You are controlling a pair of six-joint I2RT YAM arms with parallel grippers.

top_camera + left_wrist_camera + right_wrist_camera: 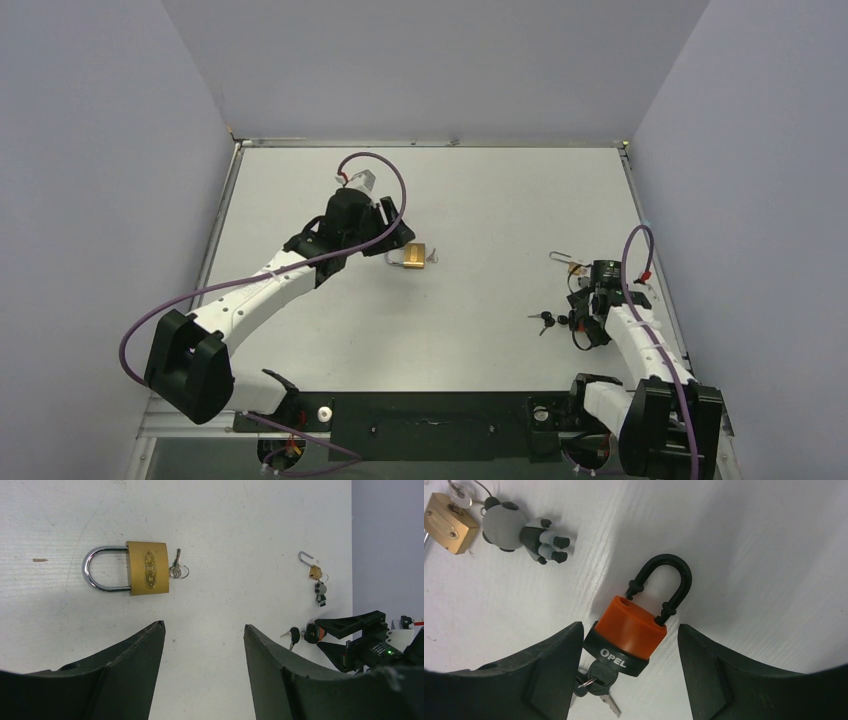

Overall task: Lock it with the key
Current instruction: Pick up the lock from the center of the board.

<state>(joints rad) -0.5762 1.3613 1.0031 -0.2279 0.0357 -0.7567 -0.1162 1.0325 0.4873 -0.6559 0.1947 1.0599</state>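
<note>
Two arms out over the white surface (480, 200), each at its own lock. On the left, the left gripper (204, 626) hangs released, jaws spread with nothing but bare tabletop between them; just ahead of its tips, apart from them, lies the big brass padlock (146, 568), flat on its side, silver shackle pointing left in the wrist view and both legs appearing to run into the body. A small key (176, 566) sticks out of its base, with a ring on it. Over to the right side, close to the wall, the right gripper (629, 627) is down around the orange padlock (631, 630), jaws parted and standing one on each side of the body. The right finger is clearly off it; the left finger sits right against the black base, and I cannot tell whether it touches. That lock's black shackle (669, 580) is popped: one leg is lifted out, its hole open in the orange top. A bunch of keys (596, 680) hangs from the keyway below. Just beyond lies a little brass padlock (449, 522) beside a panda charm (506, 527).
</note>
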